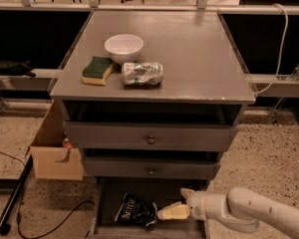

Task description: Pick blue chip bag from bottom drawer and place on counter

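Gripper (170, 205) low in view, right of centre, on the free end of the arm (259, 213). Pale cream-yellow, matte, rounded and blunt at the tip, shaded darker along the underside. Just behind the gripper: short white collar (198, 205), a bit wider than the cream part, lumpy in outline. Behind that collar: thick white tube, round in section, smooth and plain like moulded plastic, brightest on top, grey in shadow below. Further back from the gripper: swollen rounded joint (241, 203), same white shell. Past the joint, farthest from the gripper: second white segment, straight, similar thickness, cut off by lower right edge of view.
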Tool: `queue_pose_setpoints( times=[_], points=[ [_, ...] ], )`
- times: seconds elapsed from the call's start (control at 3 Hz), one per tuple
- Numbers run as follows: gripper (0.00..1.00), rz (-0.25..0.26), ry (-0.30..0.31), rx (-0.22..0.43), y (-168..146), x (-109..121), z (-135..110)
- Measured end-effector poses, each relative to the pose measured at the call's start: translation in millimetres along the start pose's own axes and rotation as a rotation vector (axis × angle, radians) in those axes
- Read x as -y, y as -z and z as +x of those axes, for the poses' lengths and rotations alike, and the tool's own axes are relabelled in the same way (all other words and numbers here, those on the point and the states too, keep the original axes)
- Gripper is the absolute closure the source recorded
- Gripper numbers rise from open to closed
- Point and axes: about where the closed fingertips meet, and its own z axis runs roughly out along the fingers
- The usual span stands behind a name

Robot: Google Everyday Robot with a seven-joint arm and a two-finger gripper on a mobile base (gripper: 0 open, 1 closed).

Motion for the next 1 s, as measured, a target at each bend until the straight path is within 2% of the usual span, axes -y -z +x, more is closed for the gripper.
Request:
queue_pose_setpoints(
  times=[0.33,0.67,1.0],
  points=[
    [0.00,-0.024,-0.018,0.005,-26.4,7.9,8.7],
    [0.00,-0.024,-0.018,0.005,-26.6,8.0,8.7],
    [0.00,-0.003,-0.014,0.021,-46.7,18.5,6.1]
  ],
)
